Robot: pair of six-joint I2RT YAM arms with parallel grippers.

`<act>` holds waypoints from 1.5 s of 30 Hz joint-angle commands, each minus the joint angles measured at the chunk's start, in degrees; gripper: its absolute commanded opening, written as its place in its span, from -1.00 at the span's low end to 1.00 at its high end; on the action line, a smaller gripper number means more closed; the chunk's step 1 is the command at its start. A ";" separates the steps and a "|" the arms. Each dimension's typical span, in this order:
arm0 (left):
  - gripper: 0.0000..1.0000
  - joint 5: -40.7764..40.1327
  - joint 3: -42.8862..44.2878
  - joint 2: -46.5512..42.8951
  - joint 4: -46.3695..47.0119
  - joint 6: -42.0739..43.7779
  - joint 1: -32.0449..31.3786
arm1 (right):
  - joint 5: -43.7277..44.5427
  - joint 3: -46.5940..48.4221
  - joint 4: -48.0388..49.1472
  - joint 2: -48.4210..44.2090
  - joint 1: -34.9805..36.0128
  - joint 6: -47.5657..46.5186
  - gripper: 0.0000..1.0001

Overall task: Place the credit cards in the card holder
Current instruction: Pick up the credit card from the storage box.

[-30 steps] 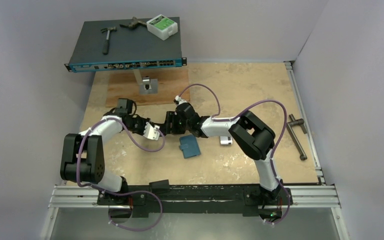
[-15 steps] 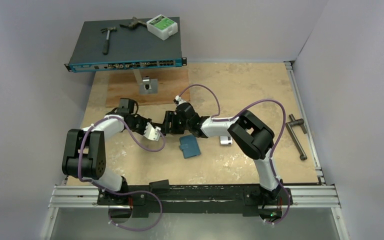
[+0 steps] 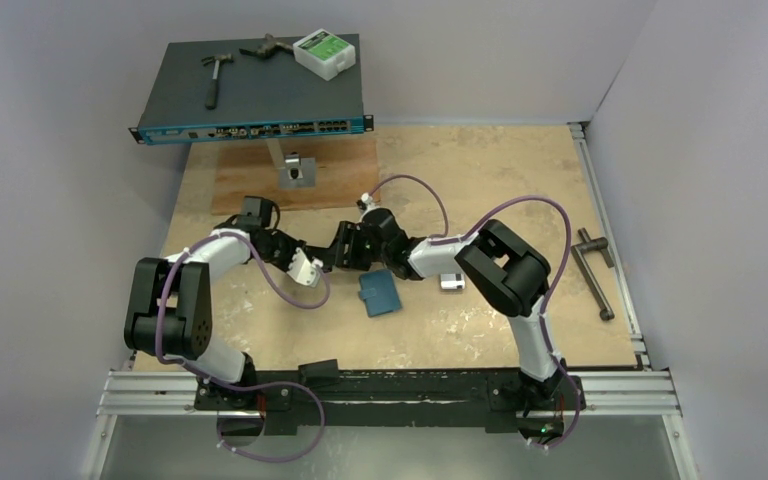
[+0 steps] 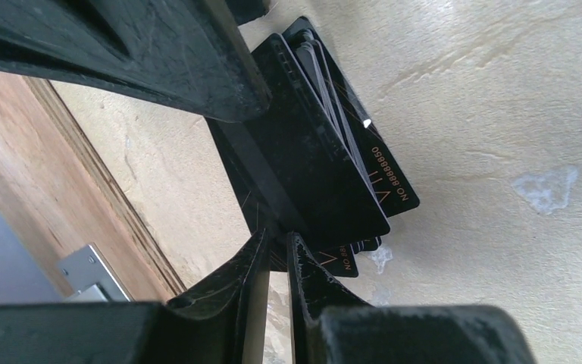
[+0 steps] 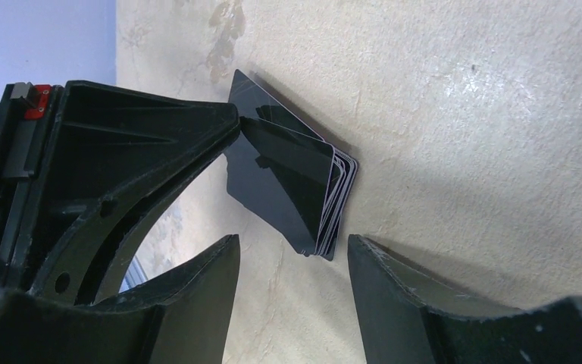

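Observation:
A fanned stack of black credit cards with gold print stands on edge above the table. My left gripper is shut on the stack's lower corner. In the right wrist view the same credit cards hang just ahead of my right gripper, which is open, with one finger to each side of the stack's corner and touching nothing. The two grippers meet at mid-table. The teal card holder lies shut on the table, just in front of them. A small white device lies beside the right arm.
A dark network switch at the back left carries a hammer, pliers and a white box. A metal bracket stands on a wooden panel. A metal crank tool lies near the right edge.
My right gripper's jaws have opened a little wider and its wrist has shifted slightly to the right. The left gripper keeps its hold on the cards.

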 commanded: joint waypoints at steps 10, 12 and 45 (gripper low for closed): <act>-0.72 1.74 0.95 -1.01 -7.73 -0.73 -2.54 | -4.54 -2.99 2.58 4.73 -0.57 4.70 -0.10; -0.71 1.77 1.15 -1.01 -8.23 -1.01 -2.61 | -4.65 -2.62 2.83 5.24 -0.57 5.02 -0.12; -0.31 11.37 15.01 -3.67 -23.76 -18.97 0.65 | -6.45 -8.72 6.19 -2.33 -1.89 3.64 -1.00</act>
